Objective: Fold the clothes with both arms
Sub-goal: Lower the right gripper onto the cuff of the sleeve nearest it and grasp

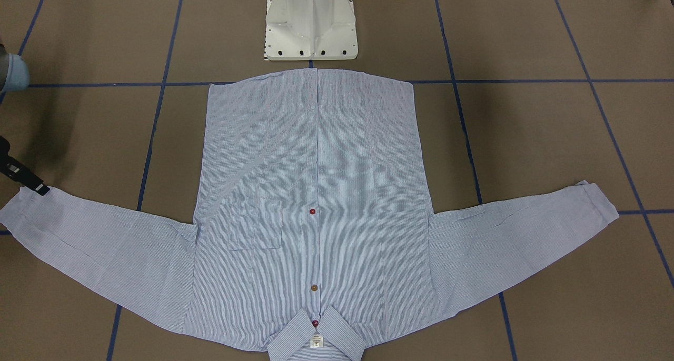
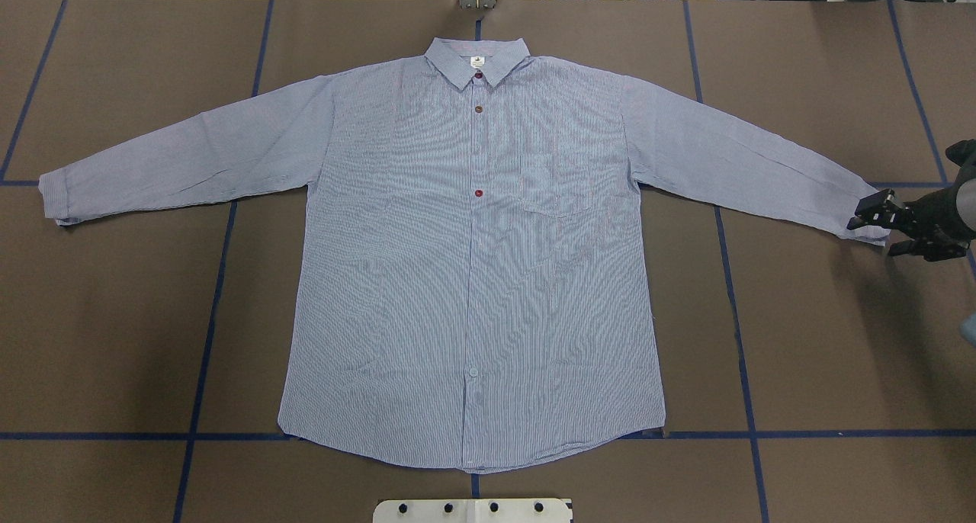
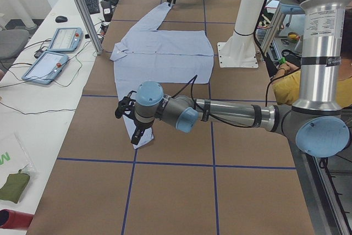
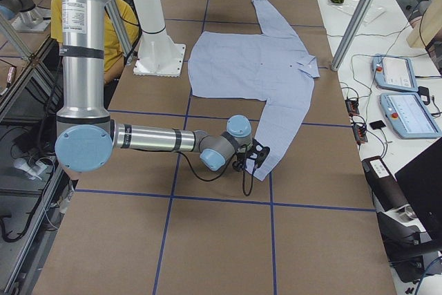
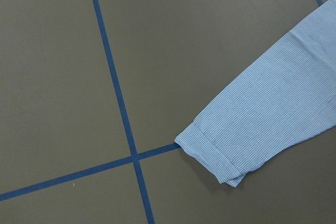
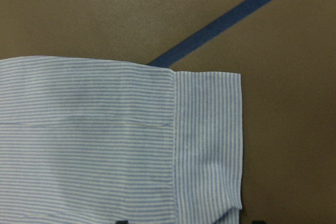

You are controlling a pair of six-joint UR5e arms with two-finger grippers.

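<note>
The striped shirt (image 2: 473,264) lies flat and front up on the brown table, collar (image 2: 476,59) at the far side and both sleeves spread out. My right gripper (image 2: 877,232) is open and low at the end of the right sleeve's cuff (image 6: 207,140). It holds nothing. It also shows in the front view (image 1: 39,187) and the right side view (image 4: 252,158). My left gripper (image 3: 129,125) shows only in the left side view, above the left cuff (image 5: 210,153). It is open.
The white pedestal base (image 1: 310,29) stands just behind the shirt's hem. Blue tape lines (image 2: 229,435) cross the table. A side table with teach pendants (image 3: 55,50) and aluminium posts (image 3: 82,9) runs along the far edge. A person in yellow (image 4: 128,15) sits behind the robot.
</note>
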